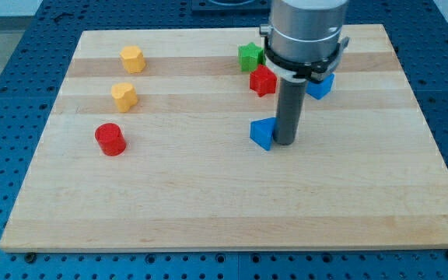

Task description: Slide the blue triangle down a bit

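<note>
The blue triangle (262, 133) lies near the middle of the wooden board (208, 202), slightly right of centre. My tip (285, 142) rests on the board right beside the triangle, on its right side, touching or almost touching it. The dark rod rises from there to the grey arm body at the view's top.
A red star (262, 80) and a green star (249, 56) sit above the triangle. A blue block (321, 85) is partly hidden behind the arm. A yellow hexagon (132, 58), a yellow heart (124, 96) and a red cylinder (110, 139) lie at the left.
</note>
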{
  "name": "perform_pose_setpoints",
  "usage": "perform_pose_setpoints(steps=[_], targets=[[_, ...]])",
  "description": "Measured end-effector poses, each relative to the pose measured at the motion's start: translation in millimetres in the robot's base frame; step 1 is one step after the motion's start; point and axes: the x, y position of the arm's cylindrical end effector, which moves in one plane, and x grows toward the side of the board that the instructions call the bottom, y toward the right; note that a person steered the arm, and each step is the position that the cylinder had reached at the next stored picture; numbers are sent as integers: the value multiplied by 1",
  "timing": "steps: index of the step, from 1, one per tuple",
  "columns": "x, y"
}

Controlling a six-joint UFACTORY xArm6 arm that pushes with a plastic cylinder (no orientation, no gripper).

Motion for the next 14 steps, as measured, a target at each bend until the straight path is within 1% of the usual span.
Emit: perform_pose_setpoints(steps=[2, 3, 4, 7, 8, 9, 10, 11, 13, 14], targets=[[0, -36], [-14, -12], [-26, -5], [-26, -49], [-23, -49], [-44, -49], [-50, -64], [-45, -92], [-42, -99], [-30, -99]])
